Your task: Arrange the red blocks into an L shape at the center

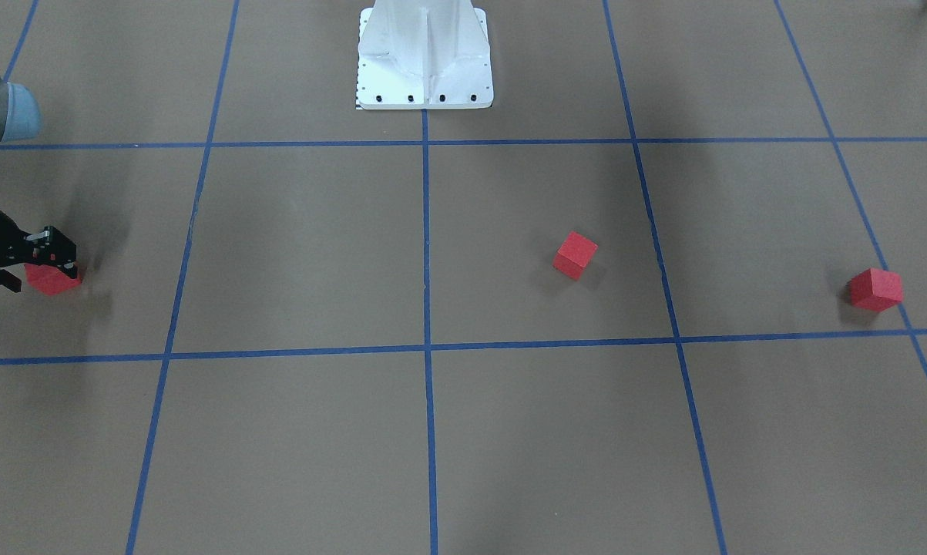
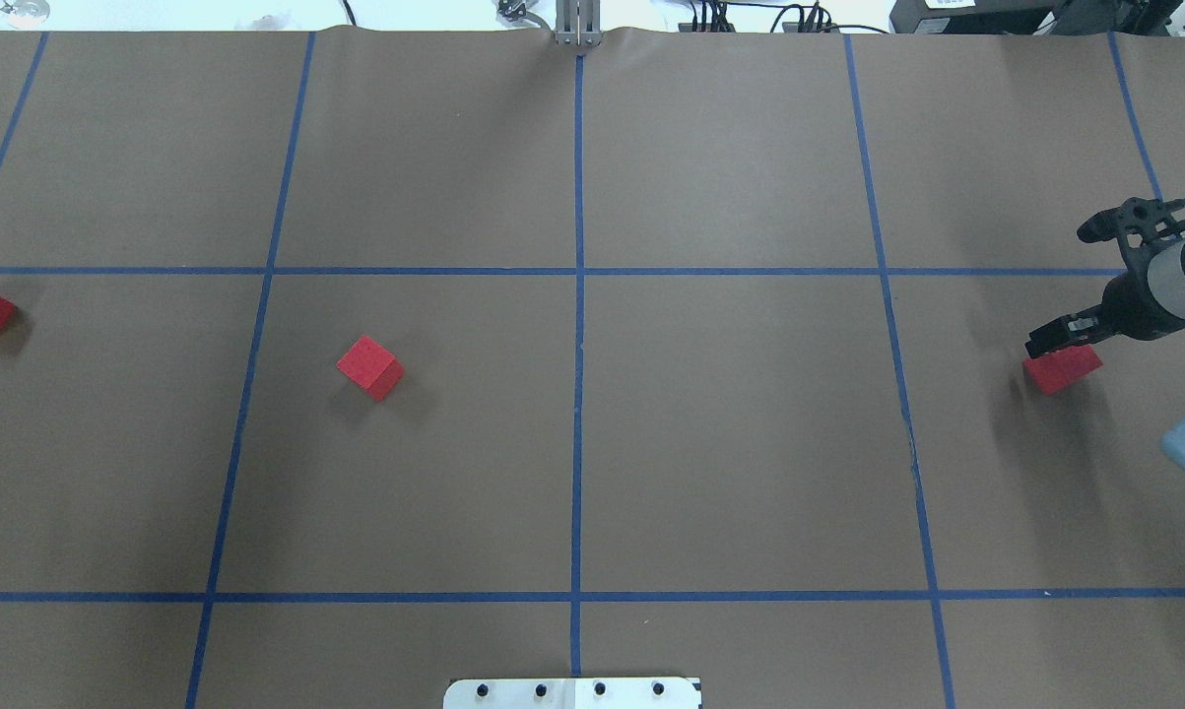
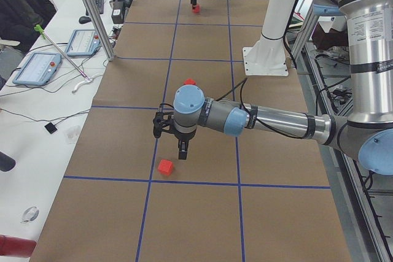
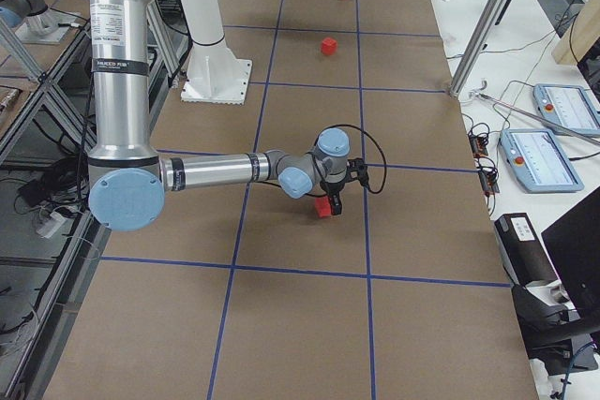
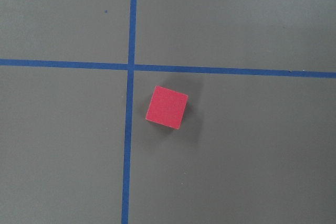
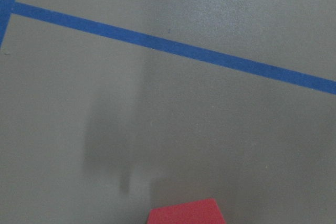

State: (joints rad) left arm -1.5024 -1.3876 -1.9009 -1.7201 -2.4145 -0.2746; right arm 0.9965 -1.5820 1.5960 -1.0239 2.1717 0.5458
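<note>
– Red blocks (image 1: 575, 255): start at your right hand and work outward. Where do all three sit?

– My right hand (image 2: 1063, 342) points down onto the right block (image 2: 1065, 372), with its fingers at the block's top edge. They are not clamped on it, but I cannot tell whether they are apart. My right wrist camera shows only a red corner at the bottom of its frame and no fingers. That block has not left the tabletop (image 2: 730, 148) either.

– Why that one?

– My guess is that it lies beyond the outer tape line (image 2: 892, 394), well apart from the center (image 2: 612, 443). It's on that arm's side, so that arm fetches it.

– And further out?

– The middle block (image 2: 370, 366) sits loose in the square left of the middle tape line (image 2: 578, 433). It is nearer that square's far edge than the middle line, and it's askew to the tape. I'd treat it as the anchor, since it needs only a short move and some squaring.

– And the last one?

– The left block (image 5: 167, 107) lies just beside a tape crossing (image 5: 129, 66) at the tabletop's left end, also askew. My left hand (image 3: 182, 153) hangs above it without touching. Only the side camera shows it properly, so I cannot tell whether it is apart or together. I think it hovers to line up on flat faces, because a skewed block would put the fingers on its corners.

– Progress?

– No two blocks touch, so the L isn't begun.
</note>
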